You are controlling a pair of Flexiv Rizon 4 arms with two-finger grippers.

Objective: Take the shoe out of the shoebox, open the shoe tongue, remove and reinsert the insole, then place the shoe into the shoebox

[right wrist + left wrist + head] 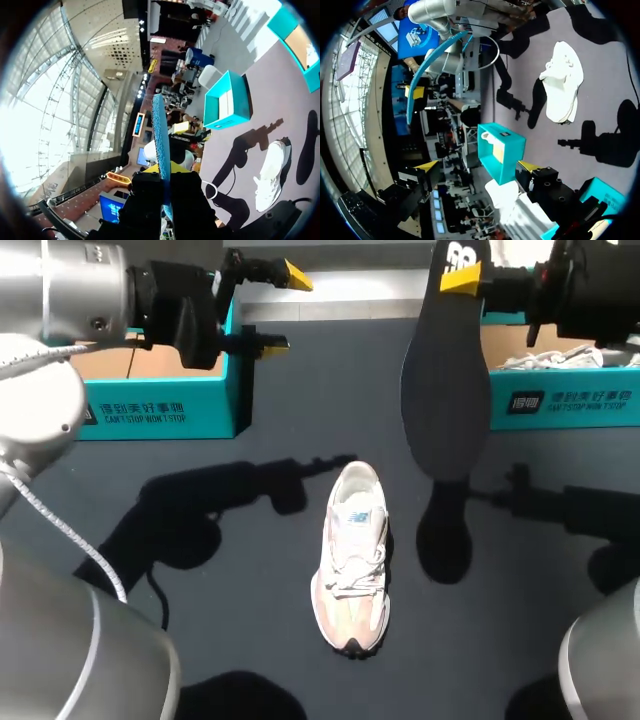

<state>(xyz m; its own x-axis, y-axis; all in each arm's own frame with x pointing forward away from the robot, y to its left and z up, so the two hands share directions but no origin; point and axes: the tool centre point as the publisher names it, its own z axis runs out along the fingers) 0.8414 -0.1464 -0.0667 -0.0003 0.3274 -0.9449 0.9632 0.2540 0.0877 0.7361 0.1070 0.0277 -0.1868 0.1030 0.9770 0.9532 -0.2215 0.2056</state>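
On your dark grey tabletop (250,610), a white-and-pink sneaker (352,560) stands on its sole near the middle, toe pointing to the robot's side, heel to the far edge. A teal box (160,410) sits at the far left and a second teal box (565,400) at the far right. The sneaker is well apart from both.

left box (150,412), right box (570,400) flank far edge | insole (445,390) hangs between | open mat (480,640) beside shoe (352,560)
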